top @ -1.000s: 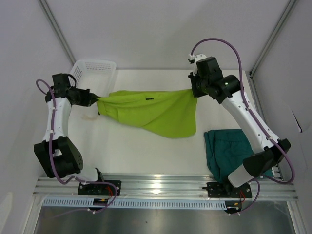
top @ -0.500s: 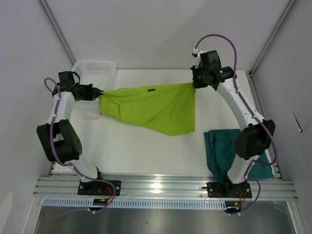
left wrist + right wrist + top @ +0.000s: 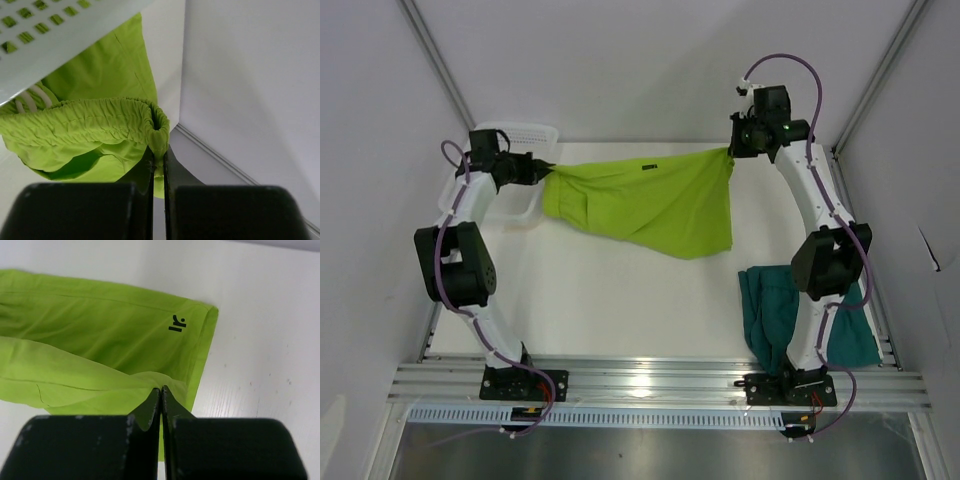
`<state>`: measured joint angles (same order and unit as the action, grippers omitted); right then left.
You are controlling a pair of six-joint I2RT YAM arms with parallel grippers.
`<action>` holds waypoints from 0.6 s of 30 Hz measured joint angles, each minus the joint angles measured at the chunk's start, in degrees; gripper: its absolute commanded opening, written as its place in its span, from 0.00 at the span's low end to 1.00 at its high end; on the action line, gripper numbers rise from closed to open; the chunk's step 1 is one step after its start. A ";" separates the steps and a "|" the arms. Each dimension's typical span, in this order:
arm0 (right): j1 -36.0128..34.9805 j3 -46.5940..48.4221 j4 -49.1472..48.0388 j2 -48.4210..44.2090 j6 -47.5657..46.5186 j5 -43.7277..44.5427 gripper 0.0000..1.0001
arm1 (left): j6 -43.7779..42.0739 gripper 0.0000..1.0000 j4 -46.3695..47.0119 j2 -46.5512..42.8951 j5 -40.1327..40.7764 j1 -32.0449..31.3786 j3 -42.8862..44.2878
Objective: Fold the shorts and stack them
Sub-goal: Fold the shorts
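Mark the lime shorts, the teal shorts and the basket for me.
lime shorts (image 3: 650,205), top view, middle of the stretched fabric.
teal shorts (image 3: 765,315), top view, left part of the pile.
white basket (image 3: 530,132), top view, far rim.

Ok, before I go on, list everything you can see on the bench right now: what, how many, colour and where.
lime shorts: one pair, bright yellow-green, stretched between the two grippers over the far half of the table
teal shorts: one pair, dark teal, bunched at the near right of the table, partly hidden by the right arm
basket: one, white mesh, far left corner
table: one, white, under everything
left gripper: one, black, by the basket, shut on the elastic waistband of the lime shorts
right gripper: one, black, at the far right, shut on an edge of the lime shorts
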<state>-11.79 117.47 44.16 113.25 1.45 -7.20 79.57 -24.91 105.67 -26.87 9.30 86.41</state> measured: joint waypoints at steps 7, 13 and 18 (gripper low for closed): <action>0.96 10.71 -1.49 9.42 0.15 -0.76 0.00 | 3.06 0.00 5.01 4.37 1.51 -1.09 2.78; 2.49 17.20 -5.92 18.29 2.80 -0.74 0.00 | 5.60 0.00 10.16 12.44 3.06 -1.66 8.39; 5.51 17.29 -12.90 22.95 6.95 -0.90 0.00 | 8.68 0.00 18.97 23.15 2.43 -3.76 17.88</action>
<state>-6.28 134.76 31.27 136.20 8.40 -8.10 88.25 -5.93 128.81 -24.45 5.54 104.29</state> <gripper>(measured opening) 0.006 0.025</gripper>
